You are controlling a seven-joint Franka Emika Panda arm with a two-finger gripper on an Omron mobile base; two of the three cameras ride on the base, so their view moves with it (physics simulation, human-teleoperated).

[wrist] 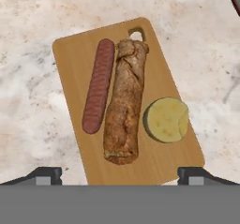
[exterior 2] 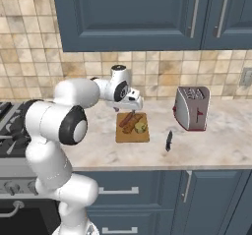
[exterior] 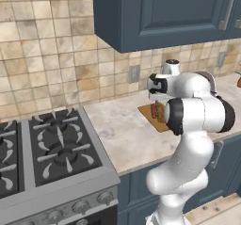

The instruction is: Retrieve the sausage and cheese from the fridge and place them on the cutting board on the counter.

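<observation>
The orange-brown cutting board (wrist: pixel 70 63) lies on the beige counter (exterior 2: pixel 221 140). Three things rest on it: the reddish-brown sausage (wrist: pixel 98 85) at its left, a duller brown speckled log (wrist: pixel 124 108) in the middle, and the yellowish cheese (wrist: pixel 166 120) at its right. My gripper (wrist: pixel 120 174) hangs open a little above the board, fingertips (wrist: pixel 44 174) wide apart and holding nothing. From the right base view, the gripper (exterior 2: pixel 132 106) sits just over the board (exterior 2: pixel 132 135), the sausage (exterior 2: pixel 126 119) and the cheese (exterior 2: pixel 141 128). The fridge is out of view.
A silver and red toaster (exterior 2: pixel 192 107) stands to the right of the board, with a dark knife (exterior 2: pixel 169 140) lying in front of it. A gas stove (exterior: pixel 52 148) borders the counter on the left. Blue-grey wall cabinets (exterior 2: pixel 133 13) hang overhead.
</observation>
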